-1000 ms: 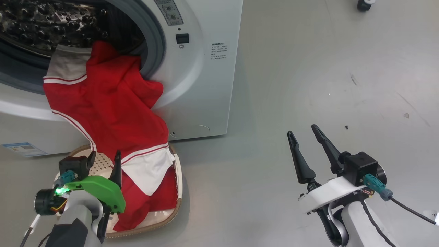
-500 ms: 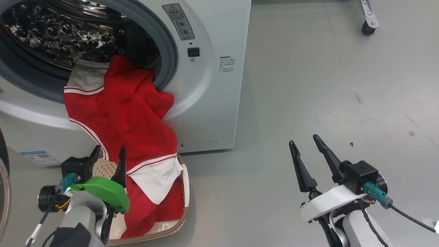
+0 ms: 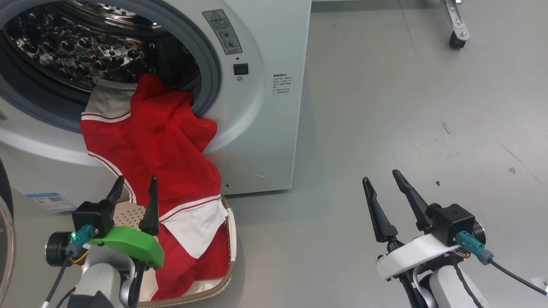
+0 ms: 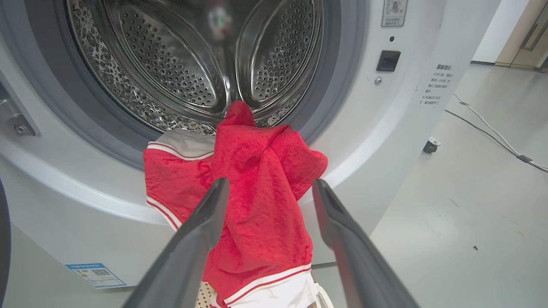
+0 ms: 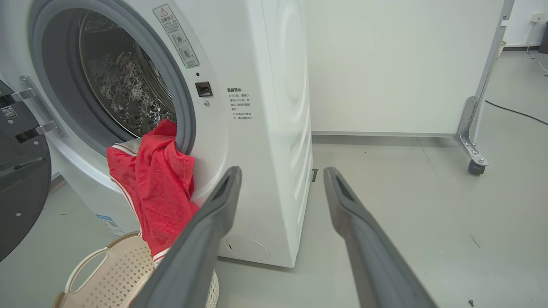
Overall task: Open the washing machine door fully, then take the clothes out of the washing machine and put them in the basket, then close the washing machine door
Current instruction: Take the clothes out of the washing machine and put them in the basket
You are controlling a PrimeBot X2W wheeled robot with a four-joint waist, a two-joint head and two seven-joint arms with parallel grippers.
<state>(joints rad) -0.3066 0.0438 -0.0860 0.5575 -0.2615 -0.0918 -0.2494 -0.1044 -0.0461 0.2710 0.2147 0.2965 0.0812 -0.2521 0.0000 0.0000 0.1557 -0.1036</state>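
The white washing machine (image 3: 265, 128) stands with its steel drum exposed. The washing machine door (image 5: 19, 192) hangs swung out to the left, black inner side showing. Red clothes (image 3: 158, 149) with white panels and striped trim drape from the drum over the grey gasket, and the lower end lies in the cream basket (image 3: 128, 212) on the floor below. My left gripper (image 3: 136, 179) is open above the basket, its fingers pointing at the hanging clothes (image 4: 257, 205) and holding nothing. My right gripper (image 3: 380, 176) is open over bare floor to the machine's right.
A blue label (image 3: 49, 201) sits low on the machine's front. A metal leg on a caster (image 3: 456, 25) stands at the far right beside a white partition (image 5: 385, 64). A small dark screw (image 3: 437, 183) lies on the grey floor. A cable (image 4: 492, 132) runs along the floor.
The head camera has shifted, bringing more of the drum into view. My left gripper has risen a little in front of the hanging clothes. Clothes, basket and right gripper are unchanged.
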